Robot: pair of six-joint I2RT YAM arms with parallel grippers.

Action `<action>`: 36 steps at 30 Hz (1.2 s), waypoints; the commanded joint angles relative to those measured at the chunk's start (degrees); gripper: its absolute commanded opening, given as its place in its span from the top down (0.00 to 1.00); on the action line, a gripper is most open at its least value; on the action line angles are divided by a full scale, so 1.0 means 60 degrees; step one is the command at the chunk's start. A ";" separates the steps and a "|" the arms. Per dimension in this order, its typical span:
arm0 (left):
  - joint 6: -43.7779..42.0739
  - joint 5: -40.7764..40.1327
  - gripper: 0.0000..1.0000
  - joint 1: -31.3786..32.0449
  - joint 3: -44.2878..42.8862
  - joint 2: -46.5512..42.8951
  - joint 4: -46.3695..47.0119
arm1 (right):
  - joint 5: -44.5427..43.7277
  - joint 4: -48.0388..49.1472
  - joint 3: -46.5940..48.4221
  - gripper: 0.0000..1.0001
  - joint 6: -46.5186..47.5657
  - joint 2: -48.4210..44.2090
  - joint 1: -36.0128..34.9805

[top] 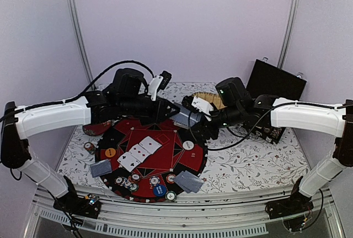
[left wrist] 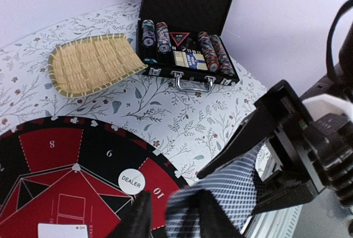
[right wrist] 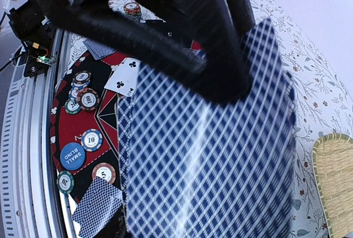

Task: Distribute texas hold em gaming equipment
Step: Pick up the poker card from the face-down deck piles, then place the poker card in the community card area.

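A deck of blue-checked playing cards (top: pixel 185 118) hangs above the far edge of the round red and black poker mat (top: pixel 165 163), between both grippers. My right gripper (top: pixel 197 125) is shut on the deck (right wrist: pixel 209 155), which fills its wrist view. My left gripper (left wrist: pixel 174 217) is closing, with its right finger (left wrist: pixel 215 216) lying across the top card (left wrist: pixel 220 188). On the mat lie face-up cards (top: pixel 140 152), two face-down pairs (top: pixel 101 168) (top: pixel 188 181), a white dealer button (left wrist: pixel 132 181) and several chips (top: pixel 157 185) (right wrist: pixel 88 99).
An oval woven straw tray (left wrist: pixel 91 64) lies behind the mat. An open black chip case (left wrist: pixel 187 50) with rows of chips stands at the back right. A red dish (top: pixel 96 128) and a stack of chips sit left of the mat.
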State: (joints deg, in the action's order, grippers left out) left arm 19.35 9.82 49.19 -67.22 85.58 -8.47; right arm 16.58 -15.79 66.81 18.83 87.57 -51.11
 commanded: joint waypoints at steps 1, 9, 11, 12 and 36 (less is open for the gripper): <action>-0.0046 0.0125 0.77 -0.0223 0.0253 -0.0497 0.0056 | -0.0045 0.0265 0.0044 0.56 0.0062 -0.0162 -0.0059; -0.0105 0.0575 1.00 -0.0286 0.0306 -0.0906 -0.0127 | -0.0410 0.0172 0.0002 0.56 0.0184 -0.0250 -0.0054; -0.0106 0.0634 1.00 -0.0384 0.0403 -0.1130 -0.0120 | -0.0489 0.0147 -0.0027 0.56 0.0226 -0.0263 0.0003; -0.0092 0.0688 1.00 -0.0452 0.0462 -0.1325 -0.0124 | -0.0492 0.0124 -0.0030 0.56 0.0230 -0.0257 0.0059; -0.3077 0.3681 1.00 -0.3350 -0.0984 0.2858 -0.1987 | -0.0450 -0.0309 -0.0641 0.56 0.0128 -0.0823 0.0880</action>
State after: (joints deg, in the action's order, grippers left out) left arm 7.14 25.74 28.97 -68.18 97.14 -15.99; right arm 13.41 -16.93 63.53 19.51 84.36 -45.84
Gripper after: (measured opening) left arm 0.009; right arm 0.442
